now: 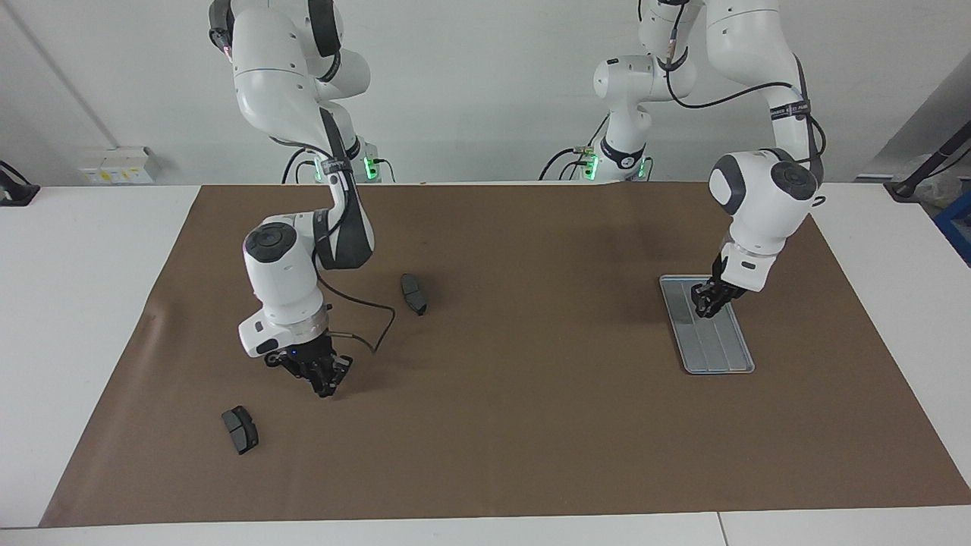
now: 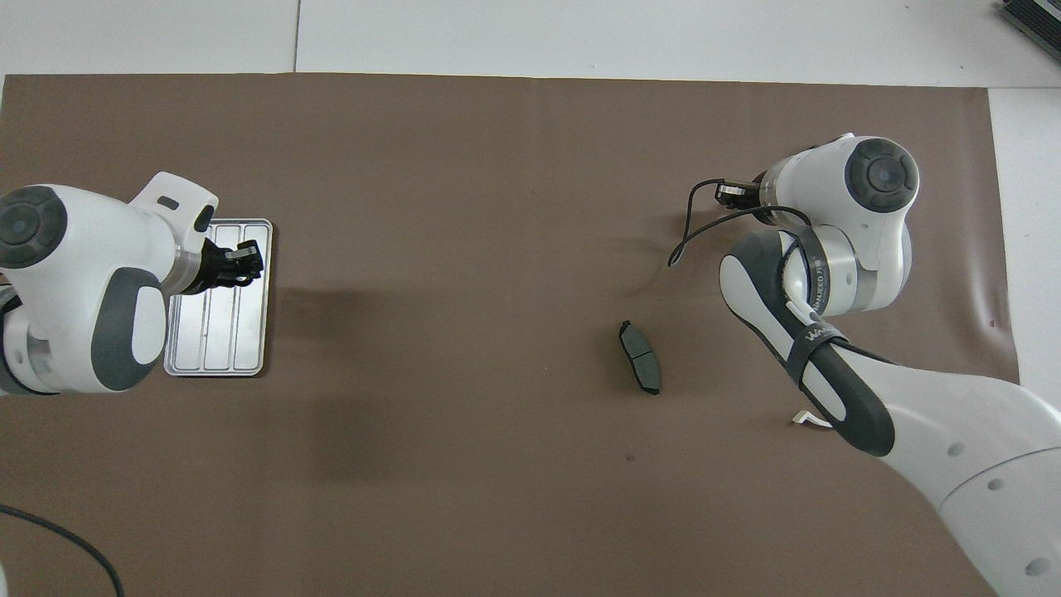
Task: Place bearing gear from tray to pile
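Brown mat [image 1: 531, 425], tray [image 1: 721, 356], brake pads [image 1: 414, 293]

From overhead, my right arm [image 2: 829, 274] covers nearly all of the white bracket [image 2: 808, 419]; I see only one end tip. It also hides the far brake pad. I can't tell whether the left pincer [image 1: 709, 302] grips anything over the tray [image 1: 721, 349].
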